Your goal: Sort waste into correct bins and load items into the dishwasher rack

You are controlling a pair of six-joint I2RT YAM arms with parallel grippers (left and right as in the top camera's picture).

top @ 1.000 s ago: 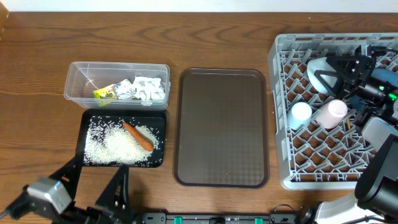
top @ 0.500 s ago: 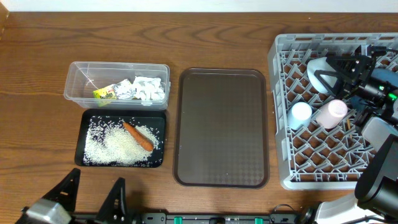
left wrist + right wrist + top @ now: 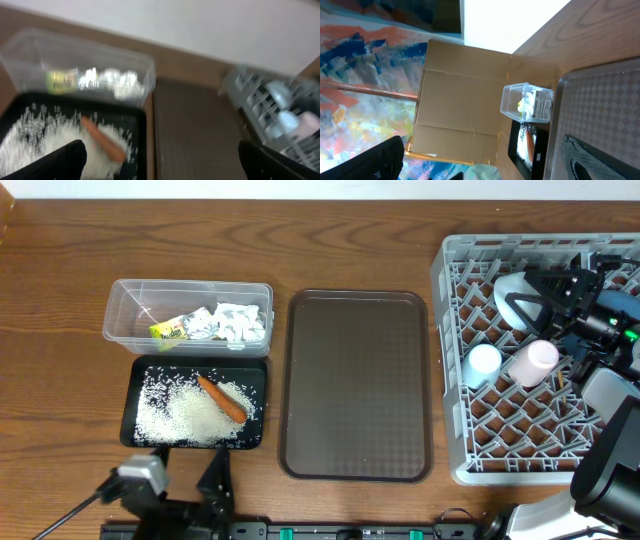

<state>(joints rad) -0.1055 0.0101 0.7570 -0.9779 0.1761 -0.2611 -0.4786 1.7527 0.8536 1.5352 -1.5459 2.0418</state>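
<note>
Looks to us like the sorting isn't done yet. The yellow-green wrapper [image 3: 168, 330] and crumpled paper [image 3: 238, 322] sit in the clear tub [image 3: 125, 300], the rice [image 3: 180, 415] and the carrot [image 3: 222, 397] are in the black tray [image 3: 130, 425], and the light blue cup [image 3: 484, 362] and pink cup [image 3: 533, 363] are in the rack [image 3: 455, 430] over on the right. Both the left gripper [image 3: 160, 150] and right gripper [image 3: 481, 145] have their fingers spread wide with nothing between them. What worries us is that the left one hangs just off the near edge of that shallow tray, so a sloppy swing could clip the rim and spray rice over the table. The right arm sits over the rack right beside the pink cup, which looks tipped on its side, so pulling out carelessly could roll it or snag the lattice. We also can't spot the chopsticks or the plate for sure, so something may be left unloaded.
</note>
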